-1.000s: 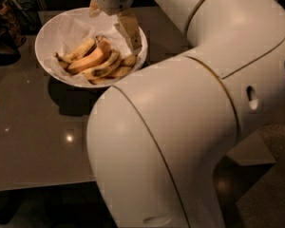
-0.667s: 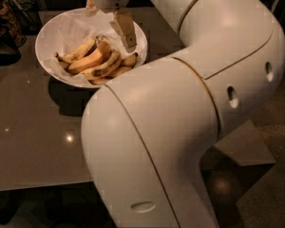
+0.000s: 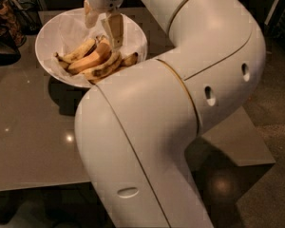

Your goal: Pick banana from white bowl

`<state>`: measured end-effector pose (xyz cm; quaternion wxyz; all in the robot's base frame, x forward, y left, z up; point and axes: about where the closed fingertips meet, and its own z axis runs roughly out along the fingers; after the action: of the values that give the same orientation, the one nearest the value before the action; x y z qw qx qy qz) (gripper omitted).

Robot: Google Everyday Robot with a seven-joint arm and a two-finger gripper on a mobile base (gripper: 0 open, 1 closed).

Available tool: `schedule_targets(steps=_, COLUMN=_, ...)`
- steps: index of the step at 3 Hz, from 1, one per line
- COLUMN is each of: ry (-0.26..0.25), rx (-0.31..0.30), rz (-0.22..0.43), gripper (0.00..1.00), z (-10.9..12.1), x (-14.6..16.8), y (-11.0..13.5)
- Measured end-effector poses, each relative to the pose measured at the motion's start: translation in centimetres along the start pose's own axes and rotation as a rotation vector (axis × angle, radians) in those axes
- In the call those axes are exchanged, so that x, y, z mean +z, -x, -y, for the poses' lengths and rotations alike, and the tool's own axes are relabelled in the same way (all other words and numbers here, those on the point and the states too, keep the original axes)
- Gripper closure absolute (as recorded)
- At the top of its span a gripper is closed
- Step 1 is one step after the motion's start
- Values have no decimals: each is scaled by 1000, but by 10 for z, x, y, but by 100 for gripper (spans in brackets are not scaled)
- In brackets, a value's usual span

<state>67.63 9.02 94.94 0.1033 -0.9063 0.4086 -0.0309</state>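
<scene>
Camera view: gripper (image 3: 103,27) is seen at top centre of frame, hung over the far half of the bowl (image 3: 43,44), jaws spread w/ nothing held between them. Bananas (image 3: 92,63) are piled in the bowl's middle, on crinkled paper (image 3: 69,30), directly below and slightly toward frame-left of the jaws. Several are stacked; their long axes run approx. from lower left to upper right of frame. The jaw gap is set roughly across that line, so a short drop straight down is judged to be what's needed. The longer finger (image 3: 116,32) is seen reaching the top banana near its upper-right end; whether it's touching can't be told.

Hidden/unclear: the bowl's near-right rim and part of the pile are cut off by the arm (image 3: 180,108), which fills the centre and right of frame. The exact banana count can't be made out. The table (image 3: 28,137) is shown at lower left, the bowl's shadow cast on it.
</scene>
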Motion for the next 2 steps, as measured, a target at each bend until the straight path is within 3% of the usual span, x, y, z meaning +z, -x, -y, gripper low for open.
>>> schedule_targets(steps=2, ry=20, rx=6, rz=37, gripper=34, z=-7, x=12, y=3)
